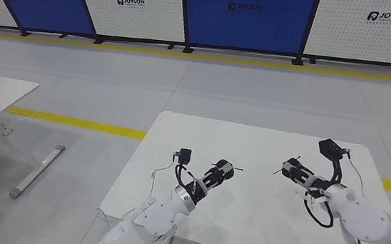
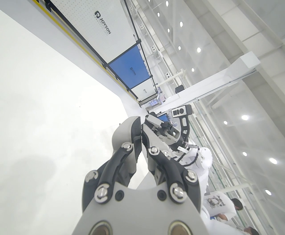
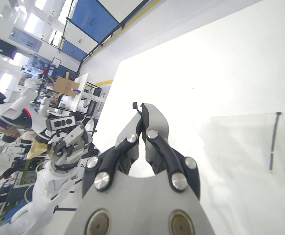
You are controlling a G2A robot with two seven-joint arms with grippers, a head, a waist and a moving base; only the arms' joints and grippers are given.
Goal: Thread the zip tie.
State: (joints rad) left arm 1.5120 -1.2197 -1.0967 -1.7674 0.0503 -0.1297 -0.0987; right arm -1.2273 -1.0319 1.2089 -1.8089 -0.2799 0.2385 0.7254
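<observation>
Had the right gripper (image 3: 141, 111) clamped on the thin black plastic zip tie (image 3: 135, 105), square head jutting from the tips crosswise to the gripper's own line, aimed across the white table (image 1: 265, 140) at the left gripper (image 2: 141, 128), pressed together and facing it, clearly apart.

A dark logo with one short word stands on each white wall panel (image 1: 130, 2), and a fainter one on each blue wall panel (image 1: 245, 7), all far beyond the left gripper (image 1: 226, 169) and right gripper (image 1: 286, 167).
</observation>
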